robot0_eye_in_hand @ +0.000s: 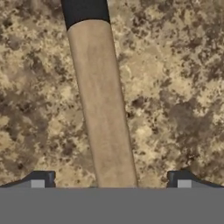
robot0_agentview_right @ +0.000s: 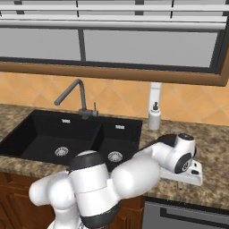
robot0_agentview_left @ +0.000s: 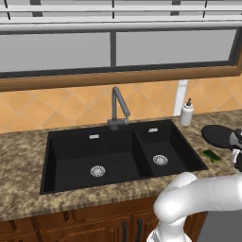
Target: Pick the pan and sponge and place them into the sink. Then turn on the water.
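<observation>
Left base view first: the black double-bowl sink (robot0_agentview_left: pixel 94 151) fills the middle left of the frame, sunk into the speckled granite counter (robot0_agentview_left: pixel 21 156), its large basin on the left and small basin on the right, each with a round silver drain. A dark grey faucet (robot0_agentview_left: pixel 118 108) rises at the sink's back rim, just above the divider. Farther right, a white soap bottle (robot0_agentview_left: pixel 187 112) stands against the tiled wall. At the right edge lies the pan (robot0_agentview_left: pixel 218 135), its black bowl on the counter, and just below and left of it the small green sponge (robot0_agentview_left: pixel 211 155), near the sink's right rim but apart from it. The white arm curves across the lower right corner.

In the hand view, the pan's light-brown handle (robot0_eye_in_hand: pixel 103 105) runs from the upper left down to the bottom centre, between the two dark fingertips of the gripper (robot0_eye_in_hand: pixel 111 180), which stand wide open on either side of it without touching.
</observation>
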